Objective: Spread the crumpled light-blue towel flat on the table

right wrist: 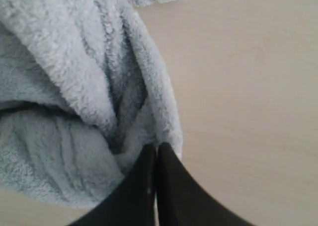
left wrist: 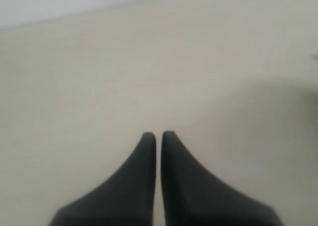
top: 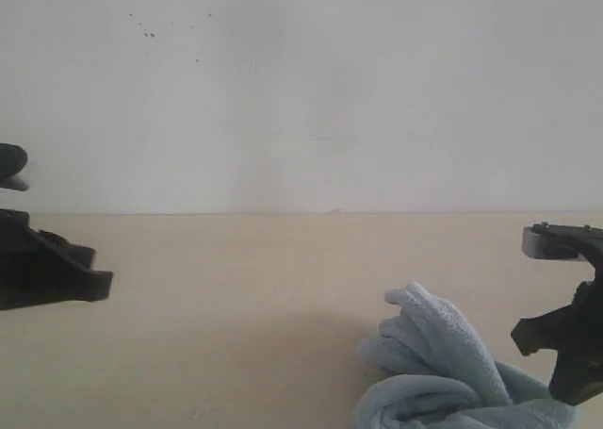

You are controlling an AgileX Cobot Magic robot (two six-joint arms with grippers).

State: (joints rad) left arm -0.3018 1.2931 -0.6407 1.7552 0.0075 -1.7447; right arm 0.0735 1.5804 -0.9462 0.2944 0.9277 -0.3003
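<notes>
The light-blue towel [top: 435, 372] lies crumpled in a bunched heap on the pale beige table [top: 245, 297], at the front right of the exterior view. Its lower part is cut off by the frame. In the right wrist view the fluffy folds of the towel [right wrist: 64, 87] fill one side. My right gripper [right wrist: 157, 146] is shut, its tips held above a rolled edge of the cloth with nothing seen between the fingers. It stands at the towel's right side [top: 563, 391]. My left gripper [left wrist: 158, 134] is shut over bare table, far left [top: 99, 286], well away from the towel.
A white speckled wall [top: 301, 90] rises behind the table's far edge. Bare tabletop [left wrist: 149, 62] stretches between the left arm and the towel, and more of it [right wrist: 248, 87] shows beside the towel.
</notes>
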